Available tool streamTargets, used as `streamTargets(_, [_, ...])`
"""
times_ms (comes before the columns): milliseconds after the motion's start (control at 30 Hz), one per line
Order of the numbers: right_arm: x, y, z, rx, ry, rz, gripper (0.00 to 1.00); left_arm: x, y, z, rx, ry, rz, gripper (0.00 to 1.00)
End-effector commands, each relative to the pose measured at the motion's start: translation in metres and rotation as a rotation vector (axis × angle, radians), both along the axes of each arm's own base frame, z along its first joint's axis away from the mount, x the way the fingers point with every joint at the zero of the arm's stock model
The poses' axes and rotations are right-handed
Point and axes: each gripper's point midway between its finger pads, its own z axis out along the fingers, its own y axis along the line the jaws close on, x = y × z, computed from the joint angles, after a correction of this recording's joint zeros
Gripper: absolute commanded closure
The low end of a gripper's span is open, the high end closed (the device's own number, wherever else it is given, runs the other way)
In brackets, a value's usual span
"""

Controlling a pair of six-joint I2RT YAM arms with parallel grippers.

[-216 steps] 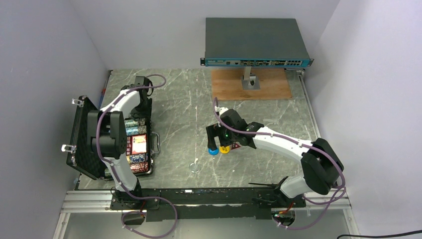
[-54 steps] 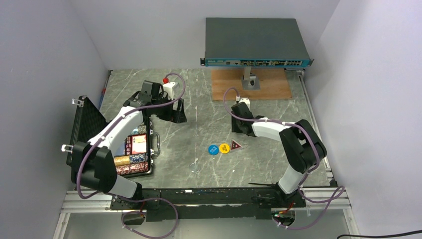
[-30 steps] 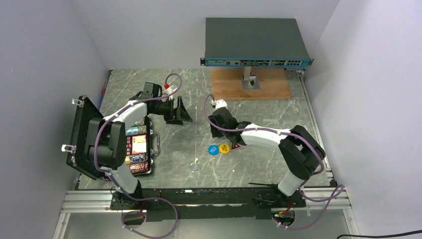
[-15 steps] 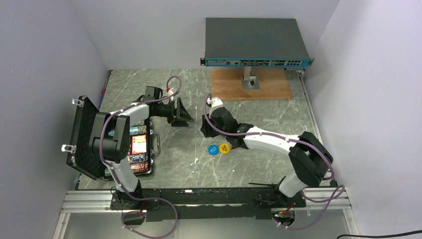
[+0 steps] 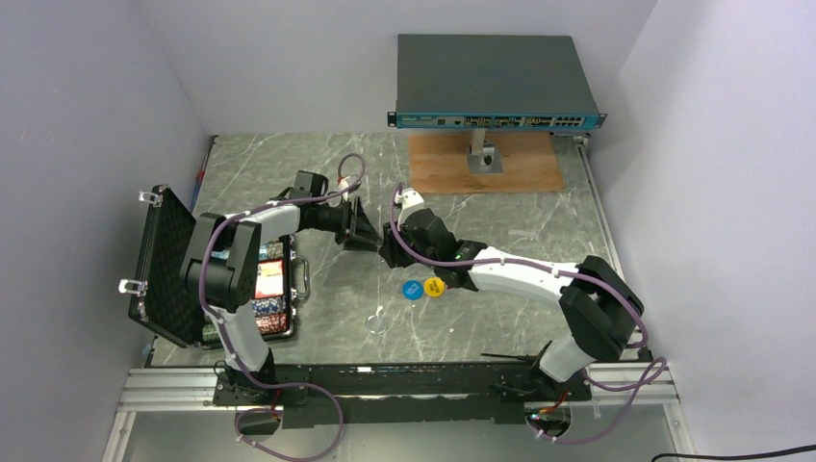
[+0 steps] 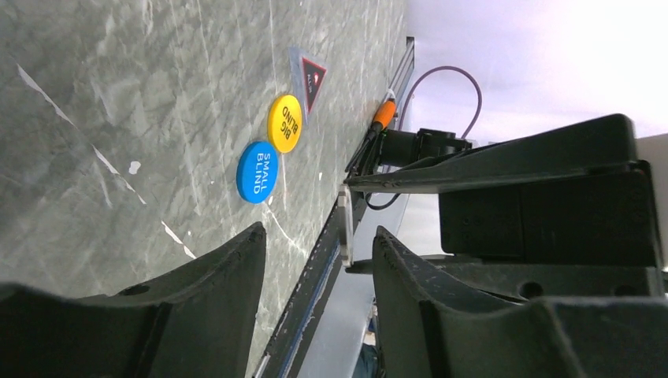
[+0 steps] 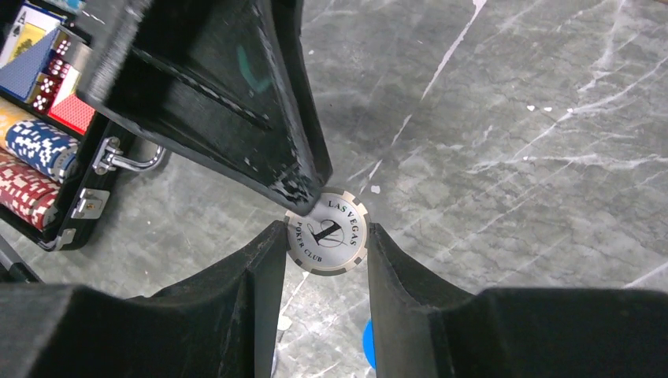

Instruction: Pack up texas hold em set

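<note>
From above, we see the open briefcase (image 5: pixel 159 255) at 9 o'clock on the table (image 5: pixel 539 221), with chip rows (image 5: pixel 269 313) inside. The left gripper (image 5: pixel 373 241) and right gripper (image 5: pixel 388 250) meet tip to tip near the middle. The blue disc (image 5: pixel 412 289) and yellow disc (image 5: pixel 434 286) lie side by side at 5 o'clock of them, and a silvery chip (image 5: pixel 377 323) lies nearer 6.

At the left wrist, the left fingers (image 6: pixel 213 299) stand spread. The poker chip (image 6: pixel 345 224) sits edge-on in the gap and visibly touches neither finger. The red triangular token (image 6: pixel 311 75) lies at 12, beyond the discs.

At the right wrist, the right fingers (image 7: pixel 260 268) pinch the chip's rim at 9 and 3 o'clock. A left fingertip overlaps the rim at 11. The case's silver handle (image 7: pixel 126 160) shows at 9.
</note>
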Motion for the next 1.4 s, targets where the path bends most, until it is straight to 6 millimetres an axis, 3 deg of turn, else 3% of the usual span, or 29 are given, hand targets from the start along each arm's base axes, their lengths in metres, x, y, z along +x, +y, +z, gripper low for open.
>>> streamTargets(0, [0.009, 0.015, 0.046, 0.090, -0.097, 0.015, 0.60, 0.000, -0.007, 0.005, -0.023, -0.030, -0.046, 0.46])
streamTargets(400, [0.011, 0.017, 0.043, 0.073, -0.107, 0.018, 0.60, -0.014, -0.021, 0.017, -0.100, -0.042, -0.125, 0.73])
streamTargets(567, [0.013, 0.016, 0.038, 0.053, -0.106, 0.010, 0.59, -0.013, -0.019, 0.019, -0.067, -0.084, -0.129, 1.00])
streamTargets(700, [0.014, 0.006, 0.027, -0.005, -0.092, -0.019, 0.51, -0.005, -0.006, 0.011, 0.088, -0.131, -0.092, 1.00])
streamTargets(833, [0.009, -0.015, 0.020, -0.048, -0.103, -0.060, 0.43, 0.025, 0.046, -0.009, 0.492, -0.240, 0.054, 1.00])
streamTargets(933, [0.005, -0.033, 0.013, -0.091, -0.108, -0.089, 0.42, 0.047, 0.101, -0.006, 0.761, -0.298, 0.220, 1.00])
streamTargets(1100, [-0.004, -0.058, -0.005, -0.150, -0.096, -0.120, 0.40, 0.062, 0.185, 0.004, 1.095, -0.311, 0.459, 1.00])
streamTargets(1200, [-0.008, -0.065, -0.008, -0.155, -0.094, -0.130, 0.39, 0.066, 0.209, 0.007, 1.168, -0.301, 0.531, 1.00])
streamTargets(1367, [-0.011, -0.069, -0.012, -0.162, -0.086, -0.130, 0.39, 0.071, 0.221, 0.000, 1.178, -0.271, 0.541, 1.00])
